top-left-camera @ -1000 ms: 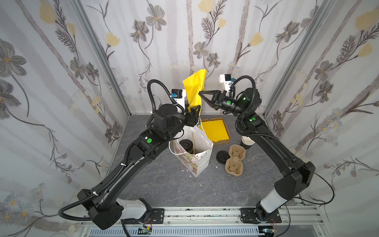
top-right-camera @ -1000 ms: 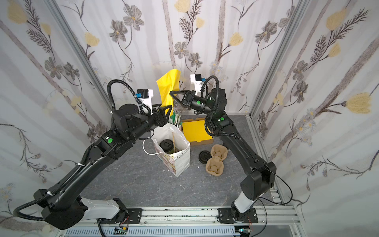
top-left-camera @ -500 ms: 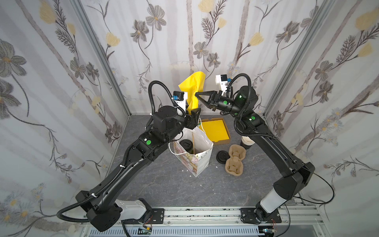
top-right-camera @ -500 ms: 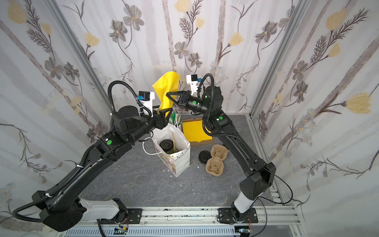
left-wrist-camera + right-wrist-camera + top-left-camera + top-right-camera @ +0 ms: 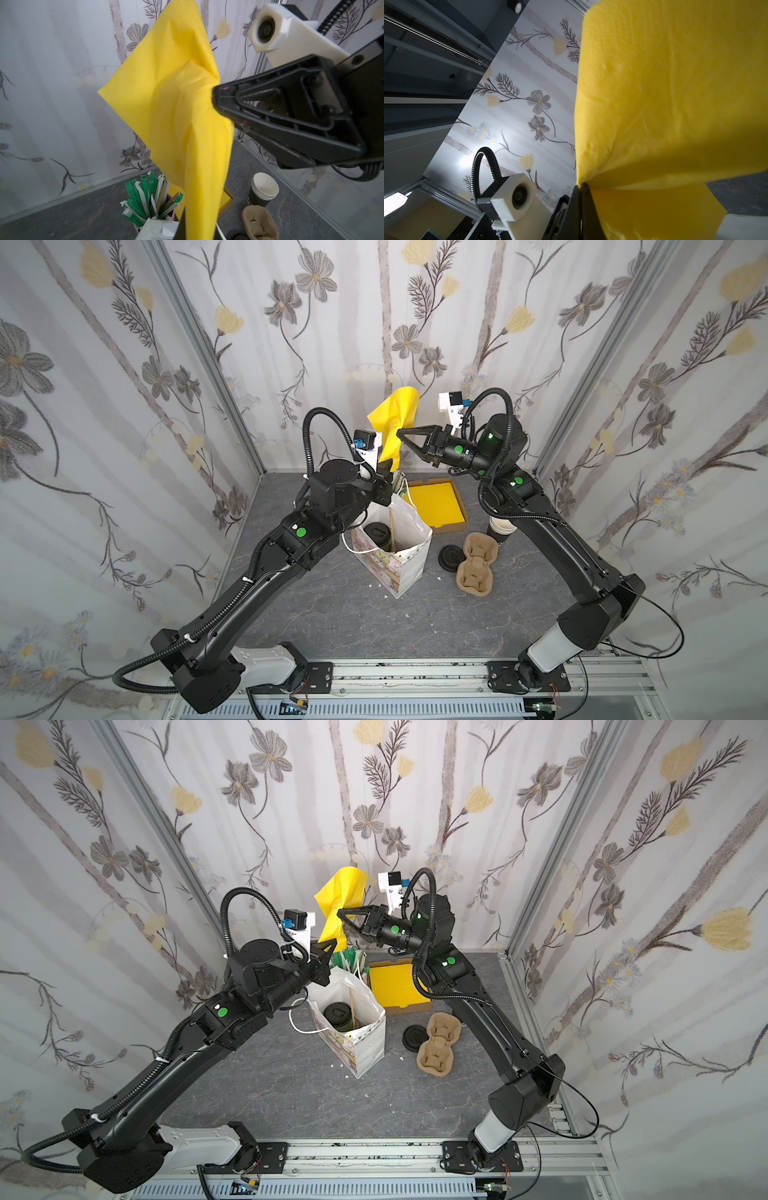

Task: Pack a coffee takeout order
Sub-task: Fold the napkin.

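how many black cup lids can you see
2. One lid is on the cup inside the paper bag; the other lid lies loose on the table beside the pulp carrier. Others may be hidden from view.

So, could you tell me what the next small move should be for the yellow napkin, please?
Probably open the right pincer. It and the left pincer are both shut on the yellow napkin, the left on its lower end by the open paper bag, so letting go should let the left lower it in.
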### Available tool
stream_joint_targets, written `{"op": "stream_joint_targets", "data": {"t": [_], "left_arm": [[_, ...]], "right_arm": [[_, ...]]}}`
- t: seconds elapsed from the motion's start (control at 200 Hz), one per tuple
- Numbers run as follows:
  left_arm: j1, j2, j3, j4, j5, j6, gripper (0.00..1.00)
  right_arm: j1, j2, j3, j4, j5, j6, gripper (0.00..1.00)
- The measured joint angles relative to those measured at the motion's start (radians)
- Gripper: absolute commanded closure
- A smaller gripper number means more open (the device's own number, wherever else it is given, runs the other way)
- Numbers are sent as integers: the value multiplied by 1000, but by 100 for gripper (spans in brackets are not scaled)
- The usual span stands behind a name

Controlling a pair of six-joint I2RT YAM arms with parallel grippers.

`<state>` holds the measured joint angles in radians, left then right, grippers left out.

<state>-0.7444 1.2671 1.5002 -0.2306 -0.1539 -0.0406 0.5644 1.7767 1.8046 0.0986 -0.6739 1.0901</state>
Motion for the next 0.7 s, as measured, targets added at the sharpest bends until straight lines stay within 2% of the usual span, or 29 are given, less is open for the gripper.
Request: {"op": "stream_joint_targets", "data": {"t": [0.105, 0.16, 0.23, 0.29, 0.42, 0.699], "left_arm": [[0, 0, -7, 3, 0, 34, 100], [0, 0, -12, 5, 2, 50, 100], [0, -2, -16, 9, 17, 78, 100], [0, -13, -24, 8, 27, 105, 100], [0, -35, -31, 21, 39, 169, 100], [0, -59, -59, 4, 114, 325, 100]], "right_arm": [[0, 0, 0, -5, 0, 0, 98], [0, 0, 1, -13, 0, 0, 83], [0, 0, 3, -29, 1, 0, 73], [0, -2, 4, -55, 2, -9, 61], [-3, -2, 28, -164, 13, -21, 51], [-16, 74, 231, -437, -23, -58, 46]]}}
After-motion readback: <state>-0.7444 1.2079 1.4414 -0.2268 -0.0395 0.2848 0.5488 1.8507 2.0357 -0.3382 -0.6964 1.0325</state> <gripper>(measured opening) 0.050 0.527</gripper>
